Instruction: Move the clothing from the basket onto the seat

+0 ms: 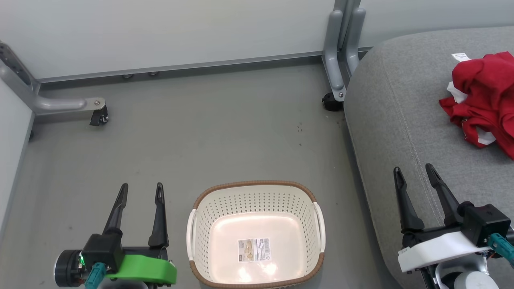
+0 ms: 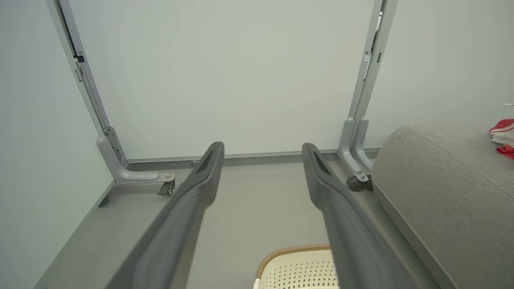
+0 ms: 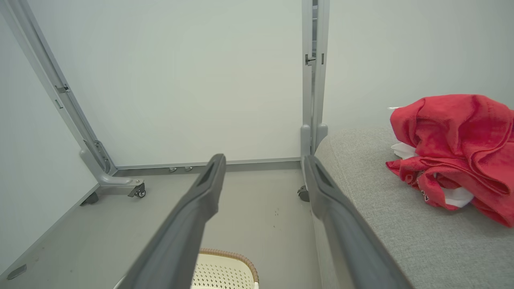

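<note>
1. The clothing (image 1: 484, 94) lies as a crumpled red heap with white trim on the seat (image 1: 401, 128). It is well to the right of the basket (image 1: 257, 185) and farther back. A small white tag (image 1: 460, 56) shows at the heap's far edge.
2. The basket stands upright on the grey floor (image 1: 200, 132). Its brown rim faces up, and a white handle sits on each side. A label sticker (image 1: 253, 249) lies flat on its pale bottom.
3. The seat is a broad light-grey cushion to the right of the basket. A narrow strip of floor separates it from the basket's right handle. Its rounded corner curves away behind the basket's right side.
4. The left tool (image 1: 141, 186) hangs just left of the basket, above the floor. Its two dark fingers stand apart with only floor seen between them, and they point toward the far wall.
5. The right tool (image 1: 413, 167) is to the right of the basket, over the seat's near edge. Its fingers are likewise spread with nothing between them. The clothing lies beyond its tips, well apart from them.
6. Behind the basket stands a pale wall panel (image 1: 180, 32) on a grey frame. One caster leg (image 1: 64, 105) is far back to the basket's left. Another caster leg (image 1: 335, 68) is back to its right, beside the seat's corner.
</note>
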